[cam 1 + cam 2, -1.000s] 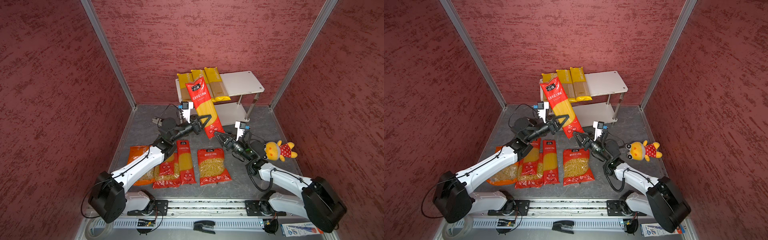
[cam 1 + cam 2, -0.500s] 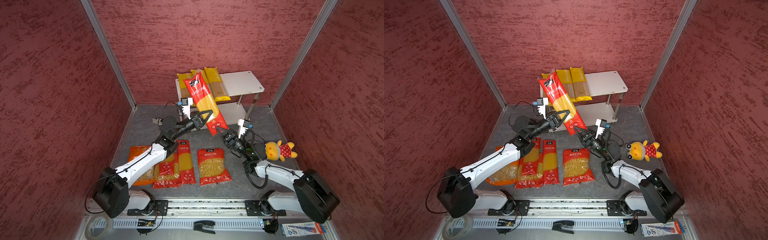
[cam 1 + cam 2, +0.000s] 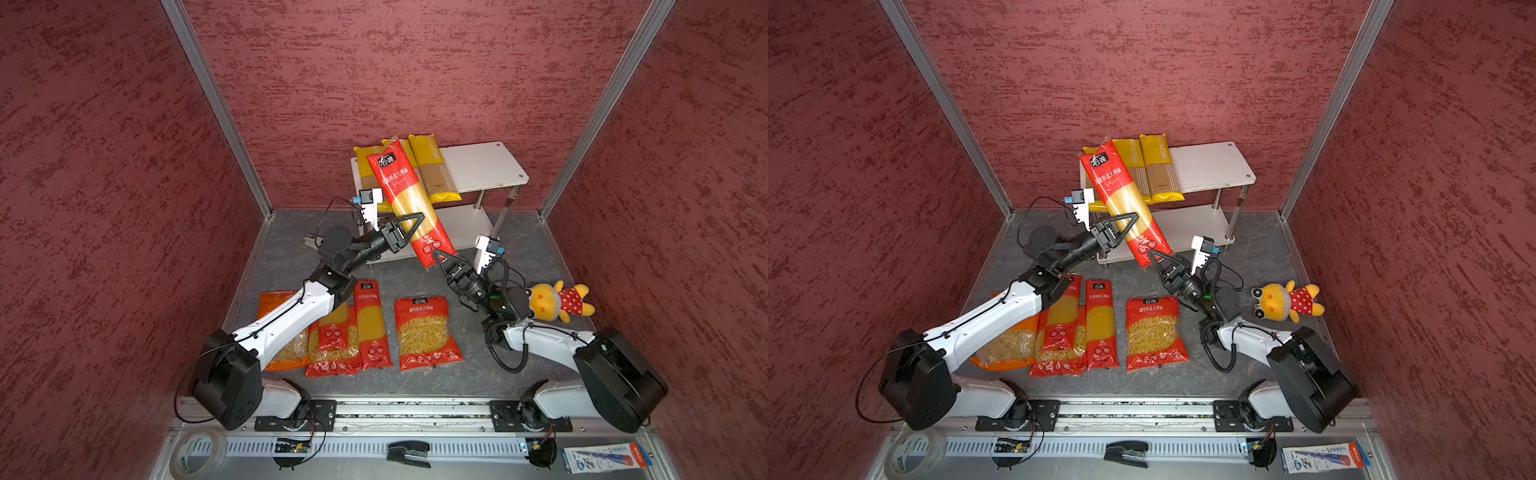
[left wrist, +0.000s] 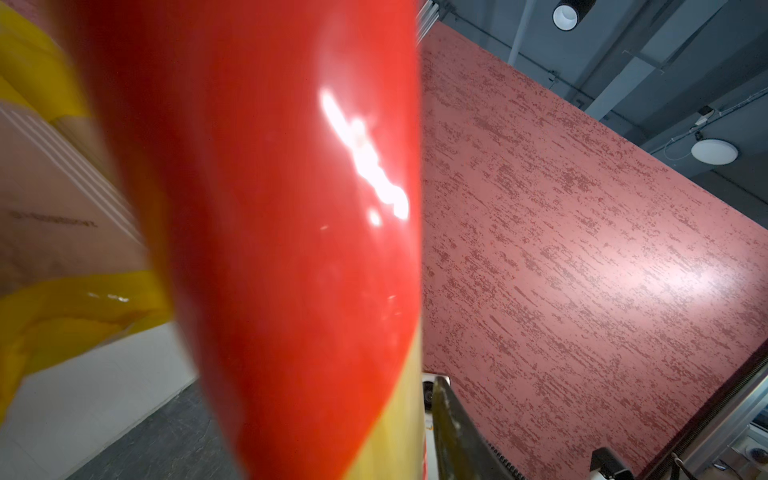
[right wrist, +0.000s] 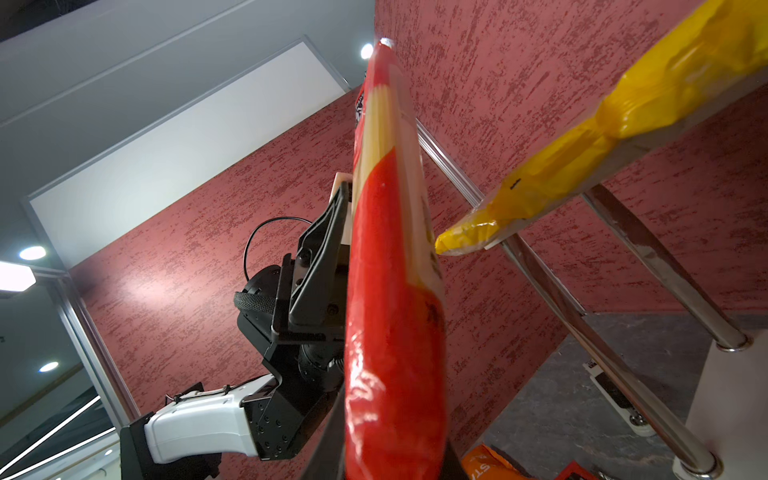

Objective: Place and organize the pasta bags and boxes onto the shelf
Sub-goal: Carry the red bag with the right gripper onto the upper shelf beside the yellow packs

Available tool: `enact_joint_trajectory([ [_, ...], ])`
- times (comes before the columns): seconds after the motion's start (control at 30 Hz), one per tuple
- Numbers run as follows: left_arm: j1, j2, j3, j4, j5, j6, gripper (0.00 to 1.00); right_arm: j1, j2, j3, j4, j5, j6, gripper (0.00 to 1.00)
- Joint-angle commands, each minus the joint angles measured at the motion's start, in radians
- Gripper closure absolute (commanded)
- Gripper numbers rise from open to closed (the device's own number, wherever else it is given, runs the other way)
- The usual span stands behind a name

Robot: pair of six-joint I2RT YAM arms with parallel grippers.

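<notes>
Rough red-mottled walls (image 3: 415, 62) close the cell on three sides, joined at the back corners by aluminium posts (image 3: 217, 108), above a dark grey marbled floor (image 3: 436, 382). Over the walls, the left wrist view shows a grey ceiling (image 4: 490, 20) with a round white lamp (image 4: 714, 151) and a spotlight (image 4: 566, 14).

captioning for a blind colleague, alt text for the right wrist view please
A long red spaghetti pack fills the middle of the picture, its lower end gripped in the right hand, with the black left hand alongside it. Beside it, a yellow pack overhangs the shelf, which stands on chrome posts.
</notes>
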Motion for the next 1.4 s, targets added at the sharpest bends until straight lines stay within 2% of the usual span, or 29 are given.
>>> enact_joint_trajectory([
  [0.0,0.015,-0.024,0.058,0.090,0.009,-0.005,0.47,-0.004,0.005,0.067,0.142,0.028,0.041,1.00],
  [0.07,0.017,-0.024,0.057,0.089,0.006,-0.011,0.40,-0.004,0.010,0.084,0.148,0.040,0.042,1.00],
  [0.17,0.018,-0.027,0.048,0.074,-0.002,-0.011,0.34,-0.006,0.014,0.115,0.150,0.060,0.042,1.00],
  [0.4,0.024,-0.031,0.032,0.054,-0.017,-0.013,0.28,-0.049,0.023,0.196,0.165,0.096,0.106,1.00],
  [0.77,0.032,-0.018,0.041,0.050,-0.010,-0.009,0.25,-0.083,0.029,0.291,0.095,0.118,0.127,1.00],
  [1.0,0.029,-0.028,0.019,0.048,-0.012,-0.011,0.25,-0.118,0.030,0.326,0.103,0.190,0.153,1.00],
  [1.17,0.023,-0.072,-0.024,0.009,-0.024,0.020,0.26,-0.170,0.001,0.355,0.000,0.247,0.153,1.00],
  [1.37,0.007,-0.177,-0.130,-0.078,-0.059,0.088,0.26,-0.247,-0.041,0.389,-0.205,0.339,0.158,1.00],
])
